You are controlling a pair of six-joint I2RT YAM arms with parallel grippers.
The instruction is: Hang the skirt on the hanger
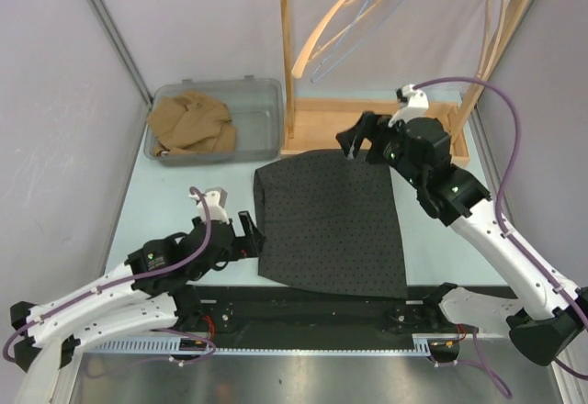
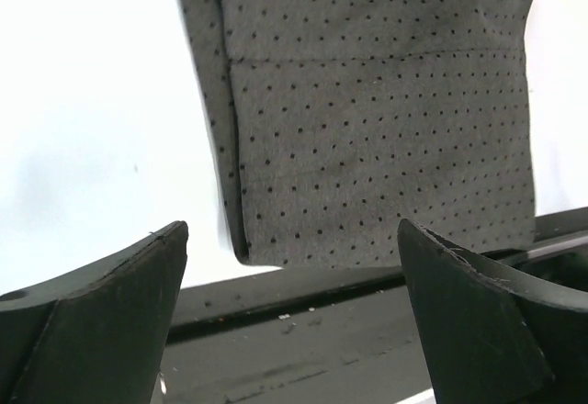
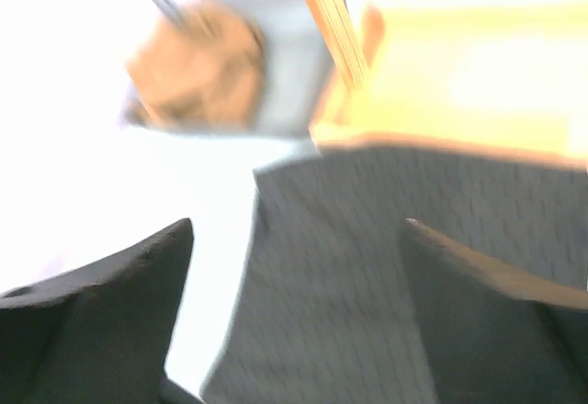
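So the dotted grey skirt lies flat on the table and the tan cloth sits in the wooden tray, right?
No: the top view shows the tan cloth in the clear plastic bin. The skirt does lie flat on the table.

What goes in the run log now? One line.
skirt: flat, unhung | hanger: bare | left gripper: open beside skirt | right gripper: open at far edge
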